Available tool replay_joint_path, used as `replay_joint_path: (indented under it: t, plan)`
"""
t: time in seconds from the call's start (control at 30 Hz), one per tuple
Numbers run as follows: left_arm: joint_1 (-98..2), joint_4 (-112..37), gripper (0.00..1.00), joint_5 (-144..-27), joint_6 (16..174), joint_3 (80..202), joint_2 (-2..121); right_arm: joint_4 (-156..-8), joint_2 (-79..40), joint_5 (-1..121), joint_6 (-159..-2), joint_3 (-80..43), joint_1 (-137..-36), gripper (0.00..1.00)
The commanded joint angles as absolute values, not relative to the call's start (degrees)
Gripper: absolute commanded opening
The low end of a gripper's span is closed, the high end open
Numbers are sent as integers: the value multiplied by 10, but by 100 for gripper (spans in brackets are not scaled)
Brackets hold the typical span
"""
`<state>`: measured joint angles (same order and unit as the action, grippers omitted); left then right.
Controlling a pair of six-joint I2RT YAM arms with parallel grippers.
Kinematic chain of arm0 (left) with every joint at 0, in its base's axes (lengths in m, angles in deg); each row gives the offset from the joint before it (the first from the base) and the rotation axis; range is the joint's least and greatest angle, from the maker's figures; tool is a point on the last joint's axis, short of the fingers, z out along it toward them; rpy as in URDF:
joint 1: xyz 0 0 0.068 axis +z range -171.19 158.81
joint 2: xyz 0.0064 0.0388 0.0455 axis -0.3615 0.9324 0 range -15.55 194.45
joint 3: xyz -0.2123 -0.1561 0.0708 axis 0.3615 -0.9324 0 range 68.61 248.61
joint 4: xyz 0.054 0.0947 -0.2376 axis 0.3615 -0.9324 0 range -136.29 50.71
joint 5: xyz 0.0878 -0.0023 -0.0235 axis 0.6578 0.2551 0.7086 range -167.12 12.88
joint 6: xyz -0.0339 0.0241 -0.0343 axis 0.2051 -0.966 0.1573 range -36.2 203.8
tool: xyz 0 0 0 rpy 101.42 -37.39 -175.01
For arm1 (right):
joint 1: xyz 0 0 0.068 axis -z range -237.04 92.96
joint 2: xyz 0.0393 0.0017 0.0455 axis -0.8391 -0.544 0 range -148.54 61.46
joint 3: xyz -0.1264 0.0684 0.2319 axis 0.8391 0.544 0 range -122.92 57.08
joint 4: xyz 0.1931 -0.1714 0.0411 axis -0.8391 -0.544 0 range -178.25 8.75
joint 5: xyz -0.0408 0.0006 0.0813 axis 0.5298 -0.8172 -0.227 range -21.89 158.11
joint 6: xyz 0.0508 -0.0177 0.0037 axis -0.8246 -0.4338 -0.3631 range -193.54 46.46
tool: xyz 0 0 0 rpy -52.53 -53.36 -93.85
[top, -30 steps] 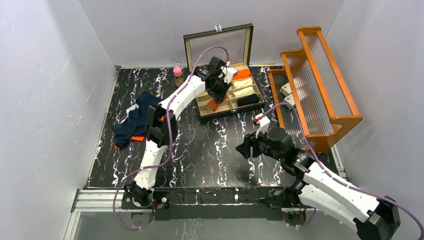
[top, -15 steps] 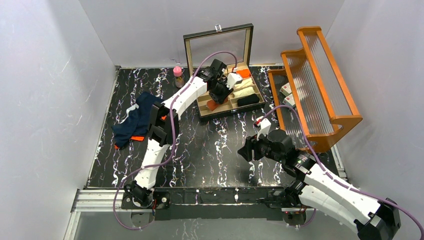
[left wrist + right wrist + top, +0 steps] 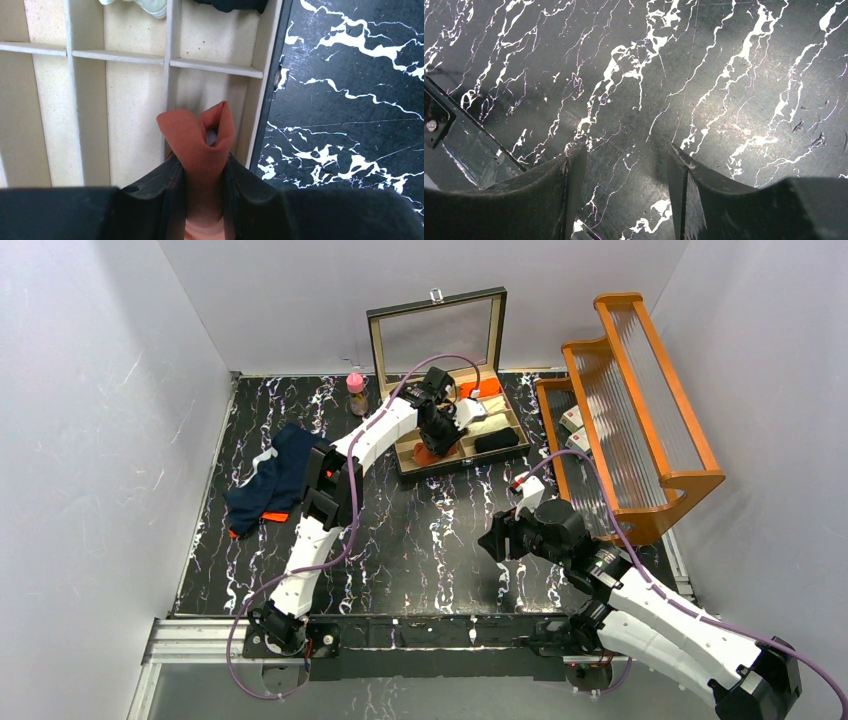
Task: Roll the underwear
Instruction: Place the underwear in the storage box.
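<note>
Looking down on the black marbled table (image 3: 430, 530), I see the wooden rack (image 3: 640, 410) along its right edge and the divided box (image 3: 460, 463) open at the back. The navy underwear (image 3: 270, 480) lies crumpled near the left edge. My right gripper (image 3: 626, 165) hovers over bare tabletop, jaws spread and empty. My left gripper (image 3: 202, 170) pinches the rolled rust-orange underwear (image 3: 197, 137) over a compartment beside the box's outer wall.

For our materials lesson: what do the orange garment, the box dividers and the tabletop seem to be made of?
Orange garment: soft matte cloth; it folds and curls. Box dividers: pale, speckled, matte, perhaps fibreboard. Tabletop: black with white veins, marble-look; glare suggests a glossy sheet, possibly printed.
</note>
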<state>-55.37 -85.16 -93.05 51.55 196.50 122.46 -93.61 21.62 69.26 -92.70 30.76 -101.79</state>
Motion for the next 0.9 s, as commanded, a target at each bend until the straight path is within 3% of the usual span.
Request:
replay_joint_path:
  t: [0.0, 0.5, 0.87]
  plan:
    - [-553, -876, 0, -951, 478, 1960, 1216, -929, 217, 700, -917, 310, -1020, 67]
    - [-555, -936, 0, -937, 452, 1976, 1180, -922, 209, 702, -916, 312, -1020, 68]
    - [-555, -943, 0, -1012, 460, 1990, 1123, -919, 206, 701, -917, 314, -1020, 68]
